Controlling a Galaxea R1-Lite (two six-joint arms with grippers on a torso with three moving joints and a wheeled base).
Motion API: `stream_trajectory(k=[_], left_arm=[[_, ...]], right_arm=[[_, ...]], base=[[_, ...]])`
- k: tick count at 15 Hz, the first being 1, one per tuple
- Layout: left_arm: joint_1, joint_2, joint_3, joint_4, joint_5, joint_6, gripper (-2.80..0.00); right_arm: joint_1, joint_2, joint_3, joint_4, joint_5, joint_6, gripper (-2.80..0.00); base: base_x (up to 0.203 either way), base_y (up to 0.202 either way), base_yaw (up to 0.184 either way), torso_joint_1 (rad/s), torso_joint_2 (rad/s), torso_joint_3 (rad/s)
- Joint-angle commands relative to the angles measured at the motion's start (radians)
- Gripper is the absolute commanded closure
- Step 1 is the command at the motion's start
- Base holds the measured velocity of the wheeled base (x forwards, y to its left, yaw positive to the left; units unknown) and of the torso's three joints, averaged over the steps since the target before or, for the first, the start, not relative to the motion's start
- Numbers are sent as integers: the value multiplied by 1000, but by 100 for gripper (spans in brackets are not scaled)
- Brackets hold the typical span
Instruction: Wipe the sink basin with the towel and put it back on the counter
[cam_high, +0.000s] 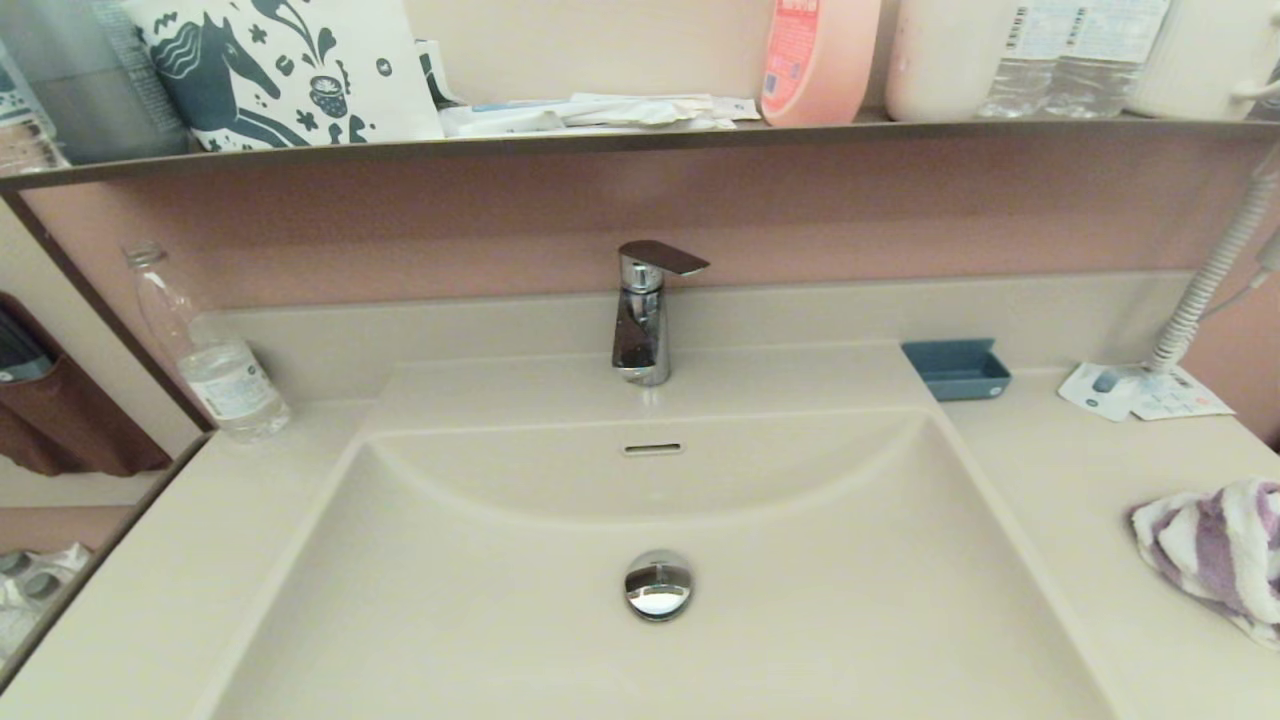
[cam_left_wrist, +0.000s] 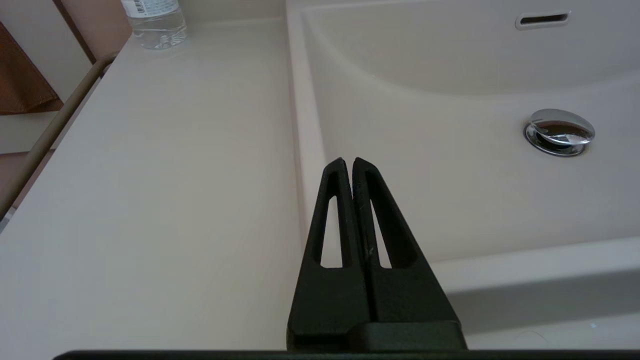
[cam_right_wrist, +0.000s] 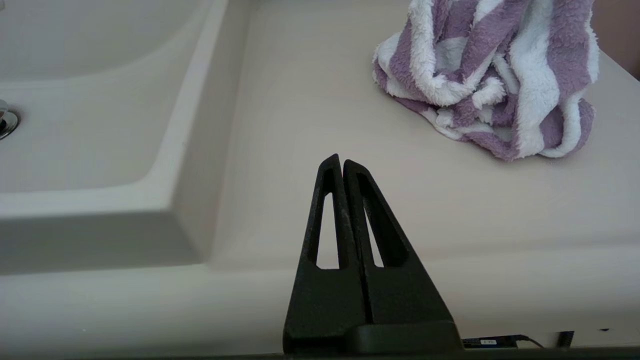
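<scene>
The cream-beige sink basin (cam_high: 650, 600) fills the middle of the head view, with a slot overflow (cam_high: 652, 449) and a chrome drain plug (cam_high: 658, 584). The purple-and-white striped towel (cam_high: 1215, 550) lies crumpled on the counter (cam_high: 1080, 500) at the right edge, outside the basin. Neither arm shows in the head view. My left gripper (cam_left_wrist: 348, 161) is shut and empty, held over the basin's front left rim. My right gripper (cam_right_wrist: 338, 161) is shut and empty near the counter's front edge, short of the towel (cam_right_wrist: 490, 75).
A chrome faucet (cam_high: 642, 315) stands behind the basin. A clear water bottle (cam_high: 215, 360) stands at the back left, a blue tray (cam_high: 957, 368) at the back right, a paper card and coiled hose (cam_high: 1200, 290) beyond it. A dark-edged shelf (cam_high: 640, 135) with toiletries runs above.
</scene>
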Motion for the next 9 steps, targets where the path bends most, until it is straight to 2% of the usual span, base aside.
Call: stream_trajectory(k=[1,9], left_arm=[[0,1,0,0,0,0,0],[0,1,0,0,0,0,0]], right_arm=[[0,0,0,-1,0,0,0],[0,0,0,-1,0,3,0]], base=[[0,0,0,0,0,0],[0,0,0,0,0,0]])
